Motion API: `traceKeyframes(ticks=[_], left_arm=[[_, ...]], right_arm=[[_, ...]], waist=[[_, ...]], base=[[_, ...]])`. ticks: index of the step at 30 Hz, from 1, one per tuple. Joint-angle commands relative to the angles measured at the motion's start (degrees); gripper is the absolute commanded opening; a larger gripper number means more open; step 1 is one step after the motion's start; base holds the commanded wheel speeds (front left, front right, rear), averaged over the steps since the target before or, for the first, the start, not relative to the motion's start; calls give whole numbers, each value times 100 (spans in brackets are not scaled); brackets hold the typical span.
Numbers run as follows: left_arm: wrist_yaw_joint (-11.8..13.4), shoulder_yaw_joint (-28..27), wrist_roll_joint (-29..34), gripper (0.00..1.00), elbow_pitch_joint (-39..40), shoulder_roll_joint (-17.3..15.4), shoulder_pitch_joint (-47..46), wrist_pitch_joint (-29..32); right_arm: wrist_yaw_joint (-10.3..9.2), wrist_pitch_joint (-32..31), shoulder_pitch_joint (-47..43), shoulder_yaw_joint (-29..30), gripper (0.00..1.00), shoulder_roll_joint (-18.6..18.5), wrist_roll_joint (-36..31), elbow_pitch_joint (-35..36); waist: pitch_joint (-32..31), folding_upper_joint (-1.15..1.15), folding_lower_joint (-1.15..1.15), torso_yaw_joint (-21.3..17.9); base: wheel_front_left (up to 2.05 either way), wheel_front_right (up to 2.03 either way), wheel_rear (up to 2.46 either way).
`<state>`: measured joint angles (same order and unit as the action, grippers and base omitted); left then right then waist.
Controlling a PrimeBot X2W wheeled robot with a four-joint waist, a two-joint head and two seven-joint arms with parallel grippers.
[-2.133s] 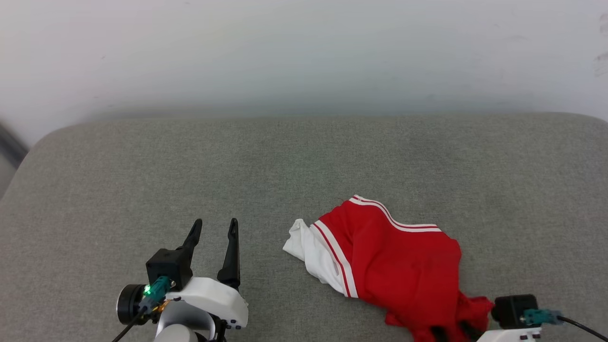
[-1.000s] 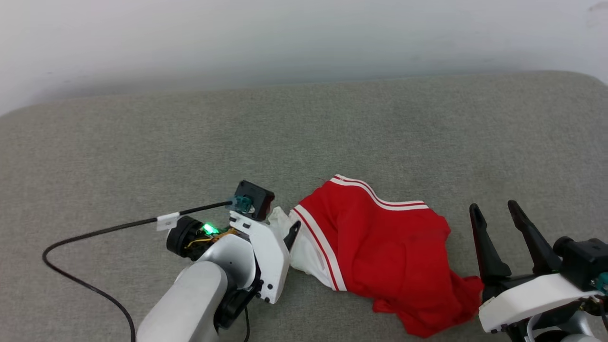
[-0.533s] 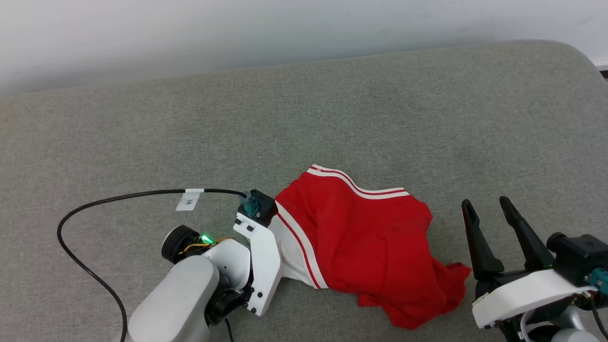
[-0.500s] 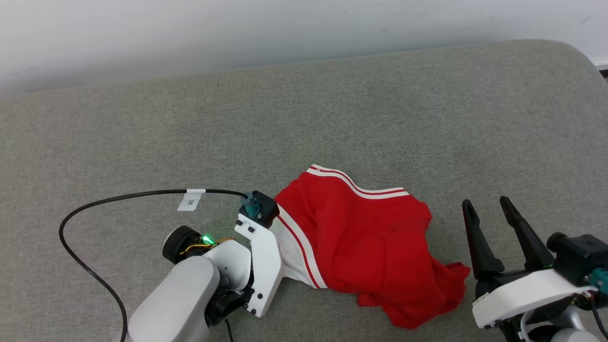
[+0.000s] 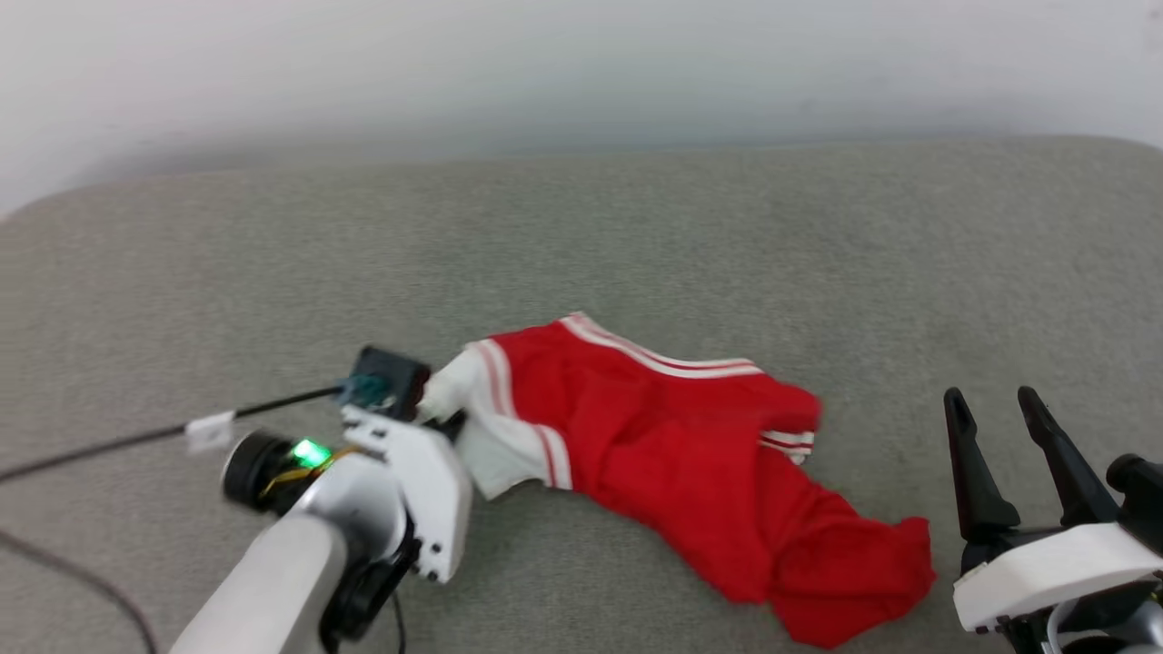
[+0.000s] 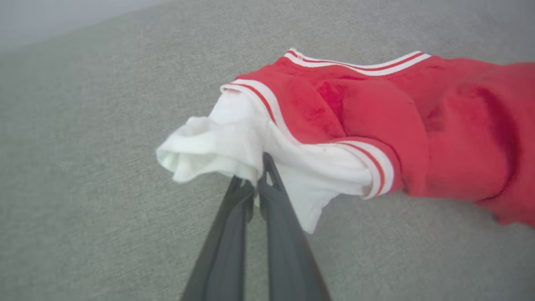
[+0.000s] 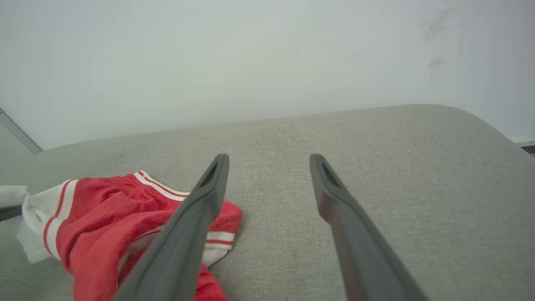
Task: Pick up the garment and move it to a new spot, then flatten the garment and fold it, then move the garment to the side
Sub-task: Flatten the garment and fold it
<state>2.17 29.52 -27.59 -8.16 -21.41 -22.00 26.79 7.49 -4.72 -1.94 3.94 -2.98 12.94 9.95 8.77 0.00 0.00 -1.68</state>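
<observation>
garment point(image 5: 690, 436) | crumpled | white sleeve point(image 6: 217, 146) pinched by left fingers point(image 6: 284, 251), tips hidden

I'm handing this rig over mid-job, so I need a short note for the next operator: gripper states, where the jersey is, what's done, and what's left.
Left gripper: shut on the white sleeve of the red jersey.
Right gripper: open and empty, beside the jersey's right end, apparently apart from it.
Jersey: crumpled on the grey cushion, between the two grippers.
Done: sleeve gripped.
Left: lift it and move it to a new spot, flatten it, fold it, then move it aside.
</observation>
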Motion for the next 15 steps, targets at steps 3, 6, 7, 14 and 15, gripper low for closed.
traceKeyframes(ticks=[3,6,7,14,15], left_arm=[[308,-255,-187,0,233,-126,631,-133],[557,-432,-405,0,255,-168,1243,-179],[614,-474,-504,0,226,-136,1437,-191],[802,-577,-786,100,-65,93,2205,-517],[811,-594,-748,100,-56,120,2182,-633]], right_arm=[[0,-77,-113,100,100,13,-7,103],[0,-141,-184,153,100,13,23,152],[0,-157,-205,162,100,13,32,166],[0,-264,-338,187,100,13,93,192],[0,-269,-357,191,100,13,103,196]], waist=[[-163,0,0,267],[-203,0,0,343],[-214,0,0,355],[-348,0,0,381],[-376,0,0,385]], base=[[0,0,0],[0,0,0],[0,0,0],[0,0,0],[0,0,0]])
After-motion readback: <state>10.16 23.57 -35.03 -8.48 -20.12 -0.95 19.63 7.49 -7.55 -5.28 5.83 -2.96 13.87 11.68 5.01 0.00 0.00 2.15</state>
